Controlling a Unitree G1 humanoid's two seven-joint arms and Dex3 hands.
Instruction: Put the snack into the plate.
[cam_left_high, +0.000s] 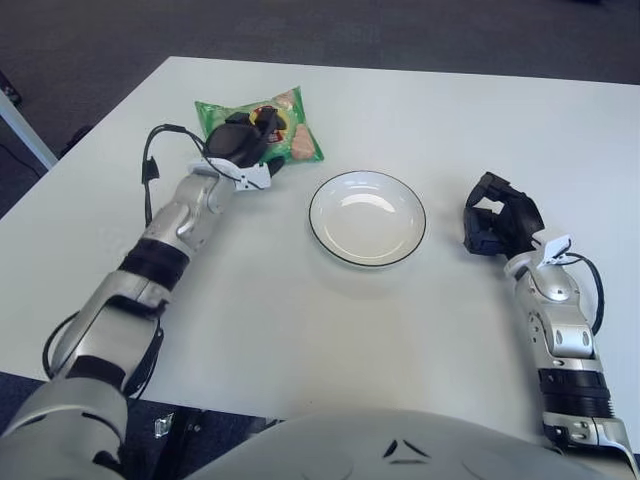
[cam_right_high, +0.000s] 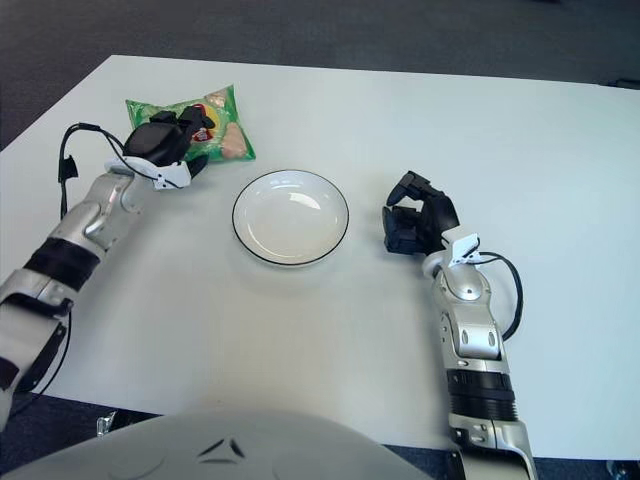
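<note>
A green snack bag lies on the white table at the far left. My left hand is on top of the bag with its fingers curled over its middle, and the bag touches the table. A white plate with a dark rim stands empty at the table's centre, to the right of the bag and a little nearer to me. My right hand shows to the right of the plate, fingers relaxed and holding nothing.
The white table spreads wide in front of me, with its left edge running diagonally near my left arm. Dark carpet lies beyond the far edge. A black cable loops beside my left forearm.
</note>
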